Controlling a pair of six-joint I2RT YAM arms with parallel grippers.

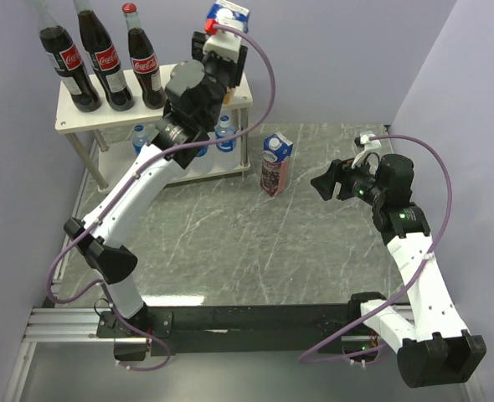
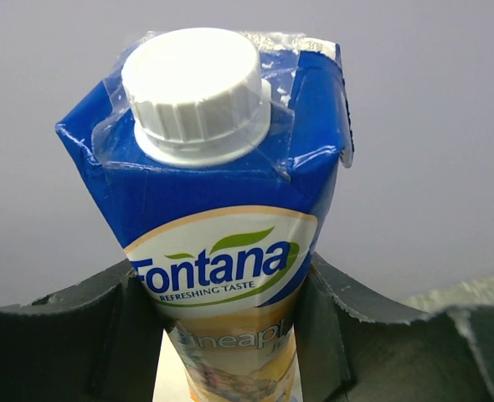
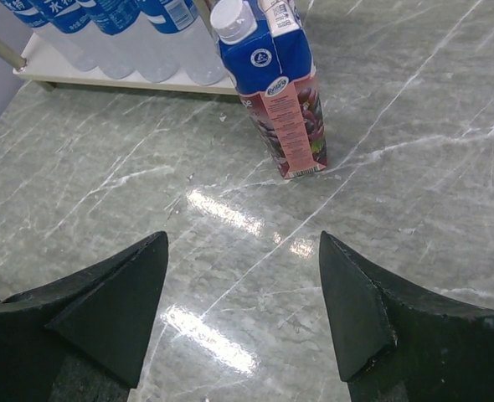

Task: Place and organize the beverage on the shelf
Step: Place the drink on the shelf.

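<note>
Purple carton (image 3: 282, 109) stands upright on the desk (image 3: 398, 209) straight ahead of the widely spread right pincer (image 3: 242, 239), while the left pincer (image 2: 223, 280) clamps the yellow carton (image 2: 222, 209).

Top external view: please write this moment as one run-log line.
left fingers: shut on yellow carton at shelf's right end | right fingers: open, empty | purple carton: upright on table

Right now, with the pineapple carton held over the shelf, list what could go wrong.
The left fingers hold the pineapple carton near the shelf's right end; released there, it may tip off the edge.
The left arm passes close to the cola bottles and could knock one.
The purple carton stands free; the open right fingers might topple it.
</note>
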